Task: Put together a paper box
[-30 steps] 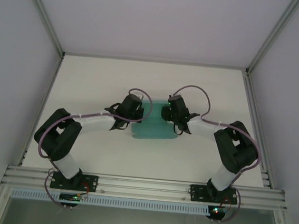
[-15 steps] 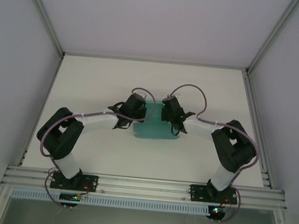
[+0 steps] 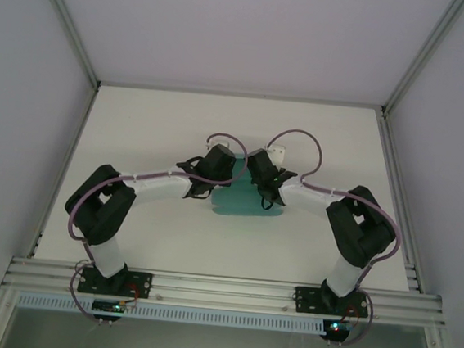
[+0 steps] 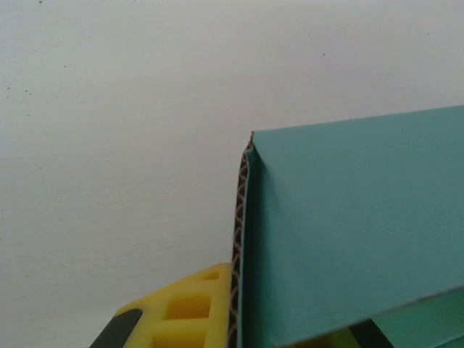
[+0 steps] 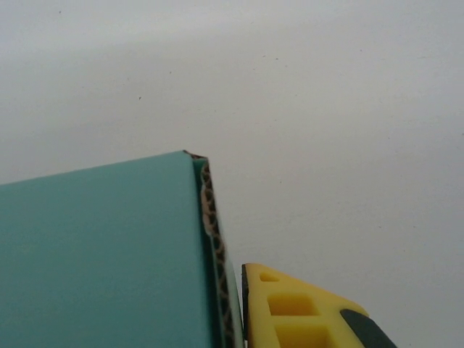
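**Left tool** [image 3: 218, 171]: one. Narrow, clamped on the box [image 3: 242, 201]. In your left wrist view a yellow finger [image 4: 190, 313] lies flat against the corrugated cut edge of a raised teal wall [image 4: 348, 232]. A sliver of the second finger shows under the wall's lower right edge, so the card sits between the two.

**Right tool** [image 3: 260, 175]: one. In your right wrist view a yellow finger [image 5: 291, 312] sits just beside the corrugated edge of a raised wall [image 5: 101, 254]. The other finger is hidden behind the card, so you cannot tell whether this tool is clamped or merely alongside.

**Box**: one, teal corrugated card. It sits mid-worktop [image 3: 162, 134] between the two tools, and the overhead view gives its near panel lying flat towards the arm bases. The wrist views add the upright walls and the fluted edges. The overhead view alone shows both tools close together but apart over the far part of the card.

**Arms**: two, both bent inward.
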